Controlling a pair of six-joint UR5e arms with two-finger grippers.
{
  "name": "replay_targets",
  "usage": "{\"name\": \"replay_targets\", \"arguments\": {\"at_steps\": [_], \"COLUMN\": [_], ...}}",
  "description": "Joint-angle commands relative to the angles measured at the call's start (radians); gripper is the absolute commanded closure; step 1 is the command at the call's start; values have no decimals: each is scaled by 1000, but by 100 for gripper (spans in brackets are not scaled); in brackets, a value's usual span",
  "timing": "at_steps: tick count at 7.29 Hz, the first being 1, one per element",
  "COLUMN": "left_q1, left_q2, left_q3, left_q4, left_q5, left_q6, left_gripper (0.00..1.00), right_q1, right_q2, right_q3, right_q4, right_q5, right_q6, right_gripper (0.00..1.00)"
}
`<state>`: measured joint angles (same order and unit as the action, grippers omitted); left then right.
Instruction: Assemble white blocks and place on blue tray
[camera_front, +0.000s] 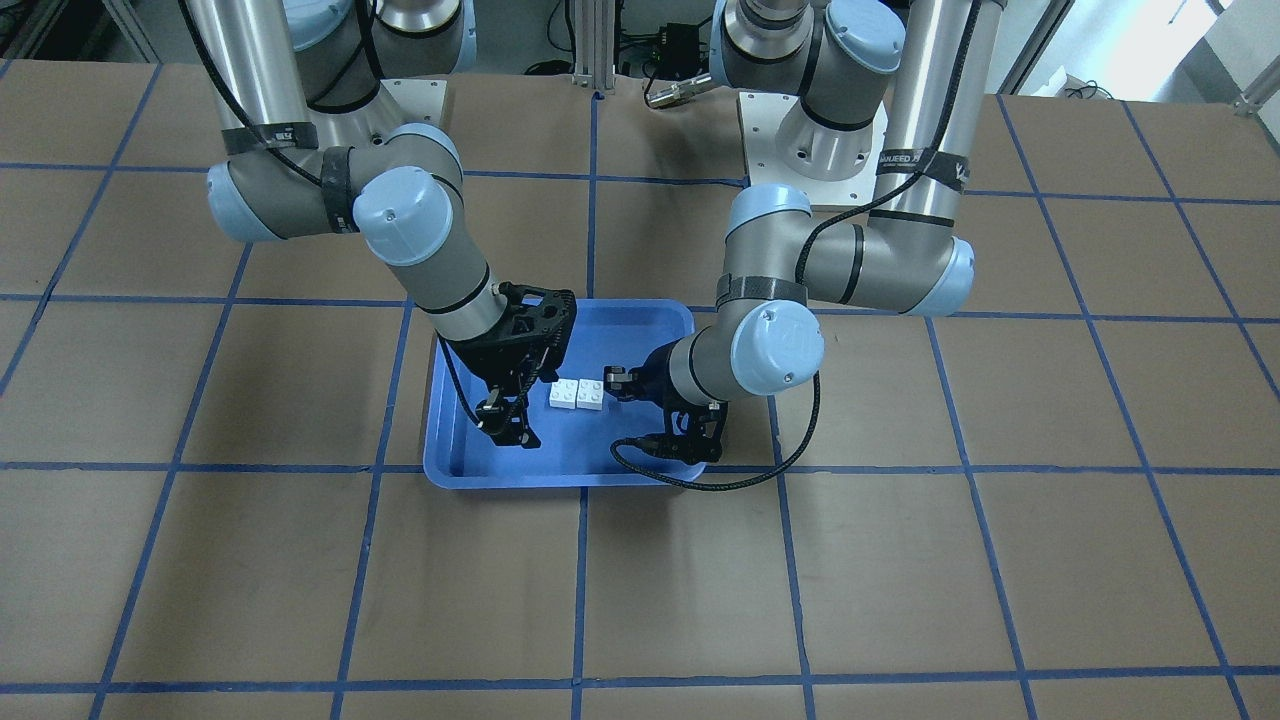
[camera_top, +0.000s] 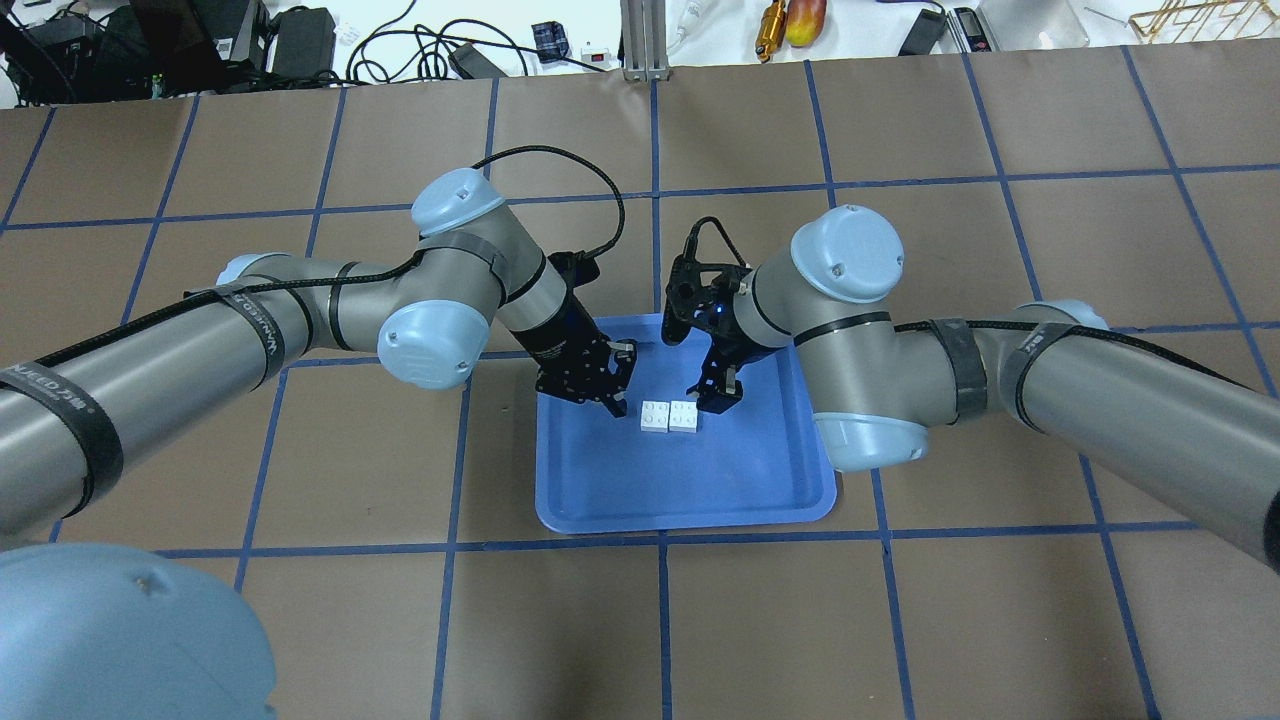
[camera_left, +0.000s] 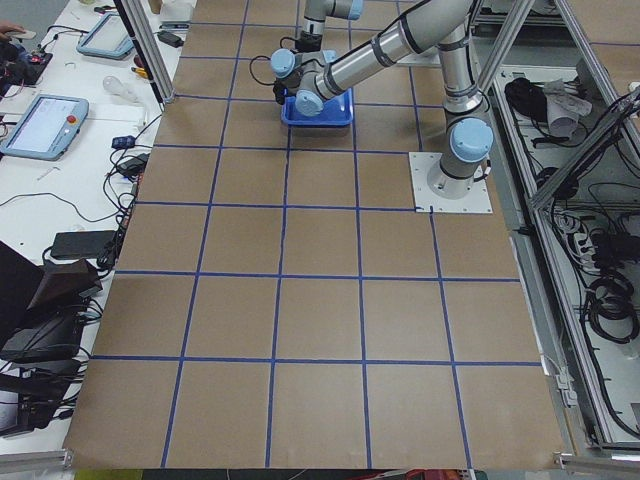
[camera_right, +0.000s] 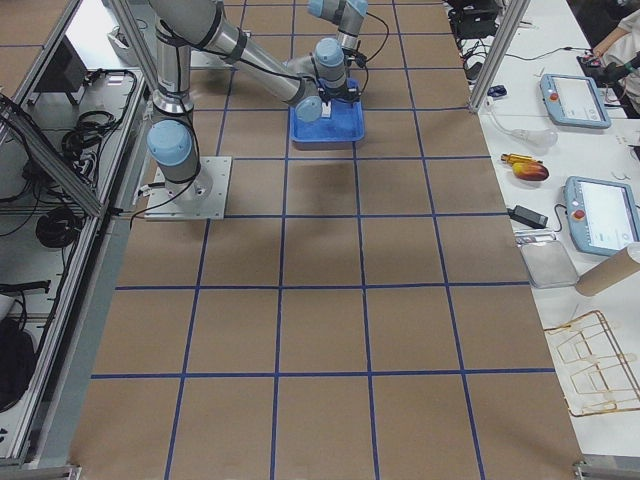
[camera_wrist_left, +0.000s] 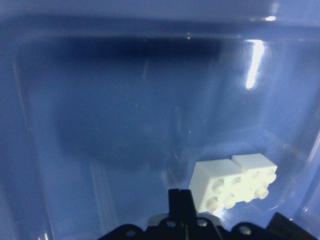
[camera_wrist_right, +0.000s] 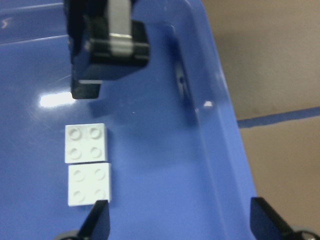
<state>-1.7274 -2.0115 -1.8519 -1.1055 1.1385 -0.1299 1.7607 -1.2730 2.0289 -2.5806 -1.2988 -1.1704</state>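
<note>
Two white blocks (camera_top: 670, 416) lie side by side, touching, studs up, on the floor of the blue tray (camera_top: 680, 490). They also show in the front view (camera_front: 577, 394), the right wrist view (camera_wrist_right: 87, 162) and the left wrist view (camera_wrist_left: 232, 182). My left gripper (camera_top: 612, 390) hangs just to their left in the overhead view, shut and empty. My right gripper (camera_top: 718, 392) hangs just to their right, open and empty; its fingertips (camera_wrist_right: 100, 220) stand wide apart. Neither gripper touches the blocks.
The tray (camera_front: 600, 450) sits at the table's middle on brown paper with a blue tape grid. Its raised rim (camera_wrist_right: 220, 115) runs close beside my right gripper. Cables and tools lie beyond the far table edge (camera_top: 560, 45).
</note>
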Motion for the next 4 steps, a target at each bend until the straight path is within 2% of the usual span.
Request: {"name": "replay_targets", "arguments": {"at_steps": [1,2,3,4], "left_q1": [5,11,14,28], "left_q2": [29,45,66,89], "left_q3": [13,37,78,150], "left_q4": [-10,-23,-80,-167], "left_q5": [84,206,245,306], "left_q6": [-5,-4,-1,6], "left_gripper": [86,77,55,35], "right_q1": [-58,-75,-88,-93], "right_q2": [-80,-107,-112,-117], "right_q3": [-172,-246,-316,-385], "right_q4": [325,473,543,635], "right_q5": [-63,-74,-156,-196], "right_q6": [8,11,52,111], "right_gripper": [0,0,0,0]}}
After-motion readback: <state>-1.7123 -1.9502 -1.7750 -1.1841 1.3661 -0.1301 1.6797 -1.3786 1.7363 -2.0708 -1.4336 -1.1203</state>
